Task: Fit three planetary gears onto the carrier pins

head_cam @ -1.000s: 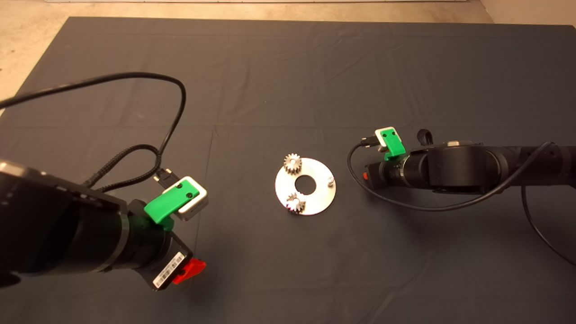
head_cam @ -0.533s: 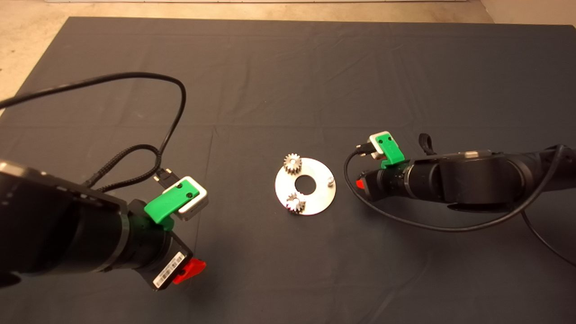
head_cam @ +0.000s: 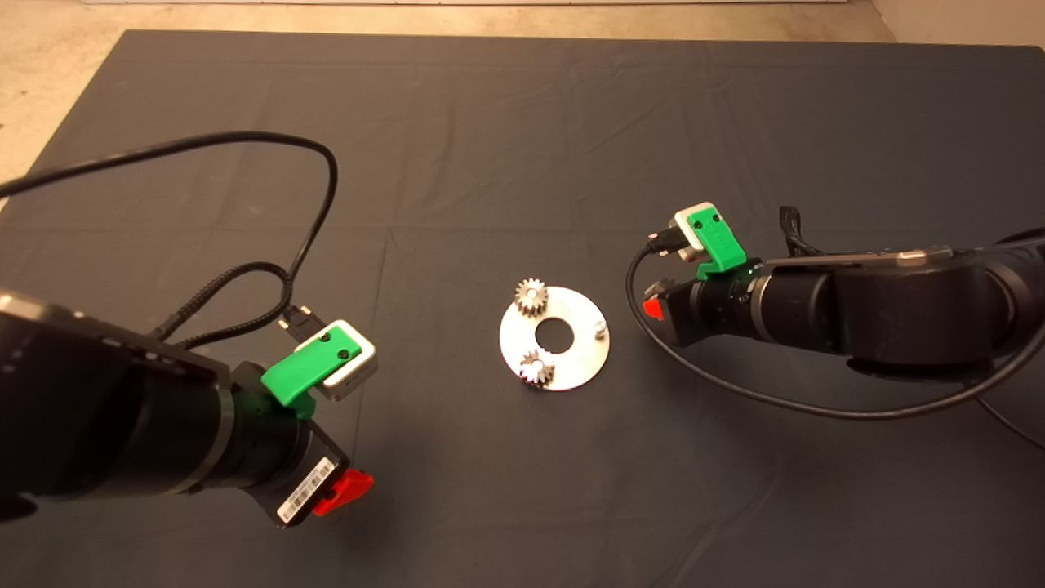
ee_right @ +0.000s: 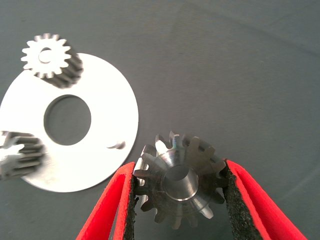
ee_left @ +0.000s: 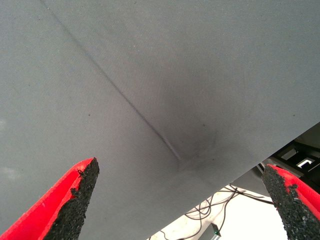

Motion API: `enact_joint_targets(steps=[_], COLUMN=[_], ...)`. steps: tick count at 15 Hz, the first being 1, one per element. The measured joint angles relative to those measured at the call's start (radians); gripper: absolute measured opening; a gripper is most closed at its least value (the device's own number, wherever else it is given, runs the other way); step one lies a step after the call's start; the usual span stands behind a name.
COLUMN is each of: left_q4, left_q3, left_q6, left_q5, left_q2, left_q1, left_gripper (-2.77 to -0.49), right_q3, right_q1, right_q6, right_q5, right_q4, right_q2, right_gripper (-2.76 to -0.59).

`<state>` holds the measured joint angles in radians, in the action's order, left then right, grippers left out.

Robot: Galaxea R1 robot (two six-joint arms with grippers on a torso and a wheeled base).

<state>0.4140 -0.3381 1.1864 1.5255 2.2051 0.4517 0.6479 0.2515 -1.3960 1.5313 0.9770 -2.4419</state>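
A flat silver disc with a large central hole lies mid-mat. Two silvery planetary gears sit on its carrier pins. The third pin stands bare on the disc's right side. My right gripper hovers just right of the disc. In the right wrist view it is shut on the third gear, held flat a little off the bare pin, beside the disc. My left gripper is open and empty over bare mat at the lower left.
A black cable loops over the mat behind the left arm. The right arm's cable hangs above the mat right of the disc. The mat's near edge, with floor cables beyond it, shows in the left wrist view.
The right arm has lifted and turned a little while staying right of the disc, its red fingers now showing at the wrist's end. The left arm, disc and two seated gears have not moved.
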Motion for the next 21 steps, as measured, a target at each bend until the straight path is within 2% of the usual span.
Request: enact_joint_targets(steps=[2,4,6,8,10,12,15,19,21], left_q4=[0.000,0.000,0.000,0.000,0.000,0.000,0.000,0.000,0.000], left_q3=[0.000,0.000,0.000,0.000,0.000,0.000,0.000,0.000,0.000], left_q6=[0.000,0.000,0.000,0.000,0.000,0.000,0.000,0.000,0.000], left_q5=[0.000,0.000,0.000,0.000,0.000,0.000,0.001,0.000,0.000], left_q2=[0.000,0.000,0.000,0.000,0.000,0.000,0.000,0.000,0.000], left_q1=[0.000,0.000,0.000,0.000,0.000,0.000,0.000,0.000,0.000], left_gripper=[-0.92,-0.92,-0.92,-0.92,-0.92,-0.92,-0.92,-0.92,-0.92], right_q3=[-0.013,-0.014,-0.014,-0.014,-0.003,0.014,0.023,0.040,0.043], right_q1=[0.000,-0.002,-0.005,-0.005,-0.005,-0.008,-0.024,-0.065,-0.072], right_q6=[0.000,0.000,0.000,0.000,0.000,0.000,0.001,0.004,0.005], right_q5=[0.002,-0.005,0.003,0.002,-0.003,0.000,0.002,0.004,0.002], right_q4=[0.000,0.000,0.000,0.000,0.000,0.000,0.000,0.000,-0.001], right_q2=[-0.025,-0.051,-0.075,-0.105,-0.127,-0.140,-0.146,-0.148,-0.149], right_gripper=[-2.32,-2.32,-2.32,-2.33,-2.33,-2.33,-2.33,-2.33,-2.33])
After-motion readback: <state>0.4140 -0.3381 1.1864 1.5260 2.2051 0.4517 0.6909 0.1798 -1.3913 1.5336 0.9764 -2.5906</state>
